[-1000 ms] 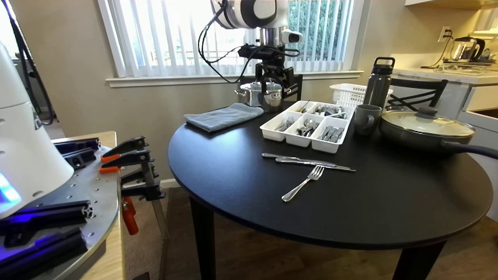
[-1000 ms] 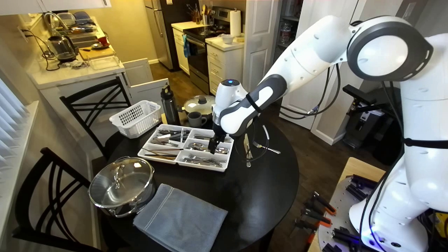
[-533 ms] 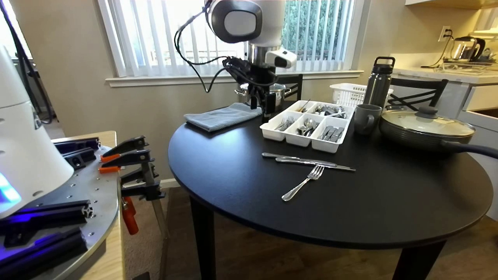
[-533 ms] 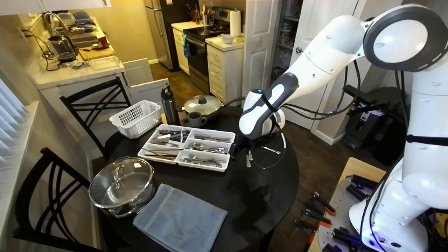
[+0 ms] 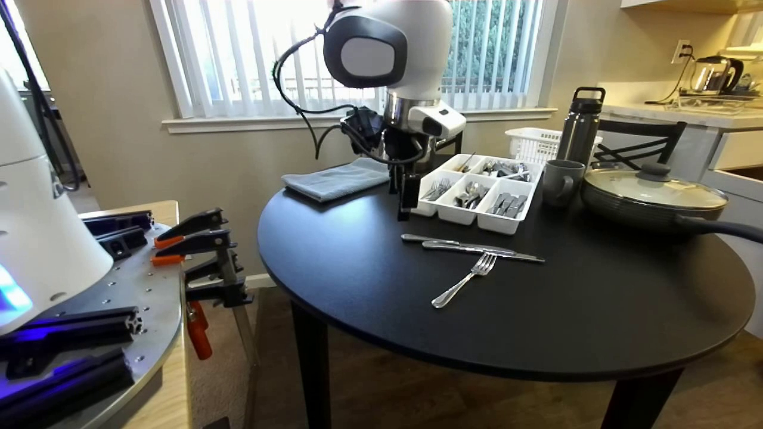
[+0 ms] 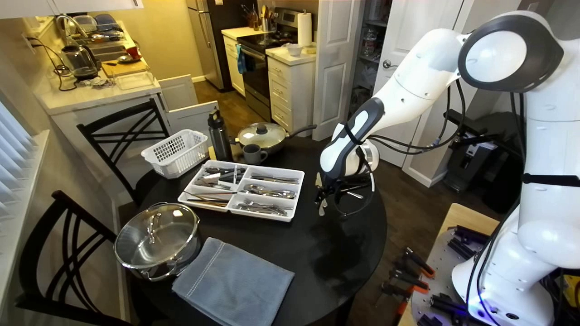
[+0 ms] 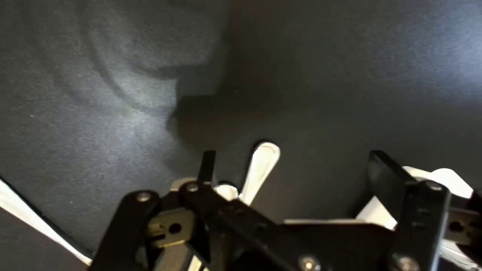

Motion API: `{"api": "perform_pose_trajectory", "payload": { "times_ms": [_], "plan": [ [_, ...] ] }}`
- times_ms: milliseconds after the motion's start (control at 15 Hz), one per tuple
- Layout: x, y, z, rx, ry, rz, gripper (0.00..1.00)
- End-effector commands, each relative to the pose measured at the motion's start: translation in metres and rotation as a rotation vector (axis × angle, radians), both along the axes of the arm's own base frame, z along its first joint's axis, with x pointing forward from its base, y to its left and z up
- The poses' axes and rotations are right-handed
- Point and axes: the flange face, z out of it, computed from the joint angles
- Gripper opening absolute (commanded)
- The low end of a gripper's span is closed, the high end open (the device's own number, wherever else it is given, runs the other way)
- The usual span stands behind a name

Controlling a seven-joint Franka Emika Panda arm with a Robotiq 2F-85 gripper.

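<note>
My gripper [image 5: 401,204] hangs low over the black round table, open, with nothing held between its fingers. In the wrist view the fingertips [image 7: 382,167] stand wide apart, and a silver knife handle [image 7: 261,165] lies on the tabletop between them. A second rounded handle end [image 7: 227,191] peeks out beside the left finger. In an exterior view two table knives [image 5: 432,239] lie nearly parallel just past the gripper, with a fork [image 5: 456,290] close to them. A white cutlery tray [image 5: 498,224] with sorted forks, spoons and knives sits directly beside the gripper.
A folded grey-blue towel [image 6: 235,285] and a lidded steel pot [image 6: 156,244] are on the tray's window side. Beyond the tray stand a grey mug [image 5: 560,182], a dark bottle [image 5: 578,137], a lidded pan [image 5: 650,205] and a white basket [image 6: 179,156].
From above the tray, the gripper has moved off it towards the loose knives and come down closer to the tabletop. Its jaws stay open. The cutlery and tray have not moved.
</note>
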Motion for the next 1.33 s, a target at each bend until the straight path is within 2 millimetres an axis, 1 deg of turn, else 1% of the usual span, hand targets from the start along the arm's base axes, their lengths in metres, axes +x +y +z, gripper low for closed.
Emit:
{"api": "perform_pose_trajectory", "payload": {
  "times_ms": [0, 200, 467, 733, 933, 1200, 1267],
  "plan": [
    [0.001, -0.005, -0.017, -0.062, 0.071, -0.049, 1.00],
    [0.003, -0.002, -0.025, -0.092, 0.111, -0.061, 1.00],
    [0.006, 0.005, -0.030, -0.123, 0.149, -0.111, 1.00],
    [0.011, 0.006, -0.037, -0.145, 0.116, -0.150, 1.00],
    [0.023, 0.005, -0.047, -0.149, 0.068, -0.176, 1.00],
    [0.037, 0.006, -0.060, -0.146, 0.054, -0.198, 1.00],
    [0.040, 0.006, -0.064, -0.143, 0.059, -0.210, 0.75]
  ]
}}
